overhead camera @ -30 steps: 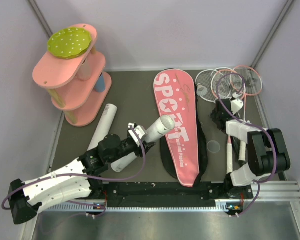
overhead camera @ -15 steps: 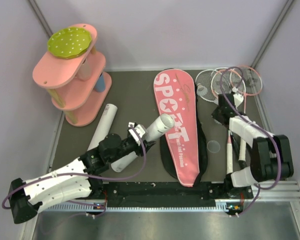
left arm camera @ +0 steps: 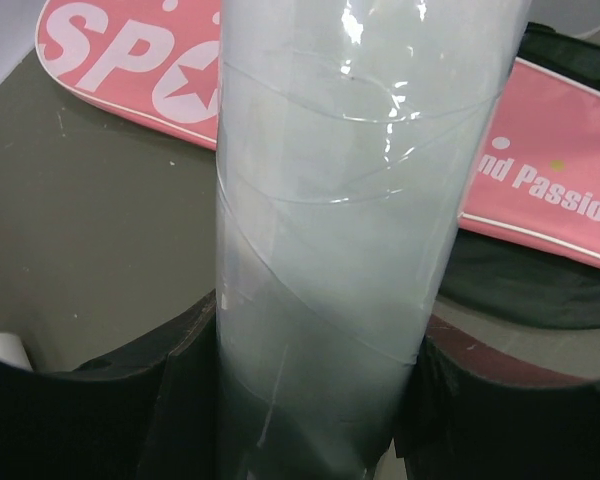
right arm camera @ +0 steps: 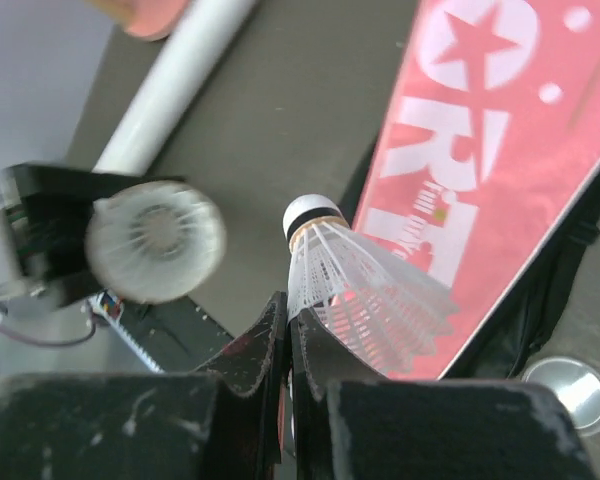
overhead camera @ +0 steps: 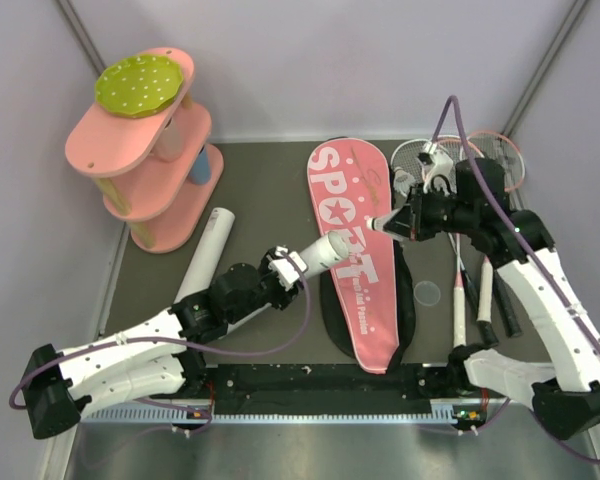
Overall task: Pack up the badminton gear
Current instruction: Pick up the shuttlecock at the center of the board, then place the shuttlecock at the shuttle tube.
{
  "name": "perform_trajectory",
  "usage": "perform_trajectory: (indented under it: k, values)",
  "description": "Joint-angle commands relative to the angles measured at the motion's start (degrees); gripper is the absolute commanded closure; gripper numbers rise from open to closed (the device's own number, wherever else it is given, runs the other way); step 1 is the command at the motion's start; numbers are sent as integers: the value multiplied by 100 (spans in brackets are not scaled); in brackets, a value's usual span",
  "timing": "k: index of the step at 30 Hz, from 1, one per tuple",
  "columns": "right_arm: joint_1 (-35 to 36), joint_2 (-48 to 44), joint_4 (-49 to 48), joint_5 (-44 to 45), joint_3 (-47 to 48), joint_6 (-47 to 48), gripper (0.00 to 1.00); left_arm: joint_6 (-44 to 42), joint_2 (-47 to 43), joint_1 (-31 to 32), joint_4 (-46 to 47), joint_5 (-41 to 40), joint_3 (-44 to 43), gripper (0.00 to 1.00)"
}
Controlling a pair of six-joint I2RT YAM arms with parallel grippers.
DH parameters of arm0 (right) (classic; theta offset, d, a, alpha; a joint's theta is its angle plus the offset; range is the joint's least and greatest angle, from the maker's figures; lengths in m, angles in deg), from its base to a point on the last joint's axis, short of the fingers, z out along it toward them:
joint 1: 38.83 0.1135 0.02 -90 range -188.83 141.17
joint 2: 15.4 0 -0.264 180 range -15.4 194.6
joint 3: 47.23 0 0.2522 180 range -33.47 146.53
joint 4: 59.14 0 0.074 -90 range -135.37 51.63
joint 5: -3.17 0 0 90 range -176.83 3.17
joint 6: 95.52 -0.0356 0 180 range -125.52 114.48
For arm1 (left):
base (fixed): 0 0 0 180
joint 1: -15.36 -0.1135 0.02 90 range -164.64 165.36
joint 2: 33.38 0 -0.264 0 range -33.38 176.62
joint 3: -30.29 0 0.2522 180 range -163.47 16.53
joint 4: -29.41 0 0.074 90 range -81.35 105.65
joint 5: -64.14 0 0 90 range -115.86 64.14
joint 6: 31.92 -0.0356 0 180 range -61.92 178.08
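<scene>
My left gripper (overhead camera: 283,267) (left arm camera: 315,400) is shut on a long white tube (overhead camera: 318,252) (left arm camera: 350,200), held tilted with its open end (right arm camera: 155,240) toward the right, over the edge of the pink "SPORT" bag (overhead camera: 355,240). The right gripper (overhead camera: 402,219) (right arm camera: 288,322) is shut on the feather skirt of a white shuttlecock (overhead camera: 378,223) (right arm camera: 345,265), hanging above the bag, cork end toward the tube's mouth and a short way from it. A second white tube (overhead camera: 206,250) lies on the mat. Four rackets (overhead camera: 460,165) lie at the back right, their handles (overhead camera: 460,305) toward me.
A pink tiered shelf (overhead camera: 145,160) with a green dotted disc (overhead camera: 140,84) stands at the back left. A small clear round cap (overhead camera: 428,293) lies between the bag and the racket handles. Grey walls close in the back and both sides.
The right gripper shut on the shuttlecock by the rackets, rose and swung left over the bag with it. The left arm lowered and turned the tube slightly.
</scene>
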Motion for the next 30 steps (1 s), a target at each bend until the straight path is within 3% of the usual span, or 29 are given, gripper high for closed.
perform_trajectory:
  k: [1,10,15,16,18,21,26,30]
  values:
    - [738,125,1358,-416,965,626,100,-112,11,-24,128,-129,-66,85]
    - [1441,732,990,-1206,1361,513,100,-261,3,-24,128,442,-128,85]
    - [1530,1056,612,-2173,1308,381,100,-296,-111,-24,137,749,-58,85]
    - [1539,1110,507,-2304,1308,389,79,-305,-120,-24,172,863,-40,85]
    - [1530,1241,375,-2569,1273,302,52,-305,-156,-15,260,864,-13,84]
    - [1530,1260,-151,-2894,1046,56,36,-270,-208,-15,277,1198,-13,83]
    - [1582,1365,-1362,-3193,369,-655,30,-165,-410,-24,409,1435,57,83]
    - [2029,1435,-2490,-3352,-133,-1429,27,10,-410,-15,593,1410,118,82]
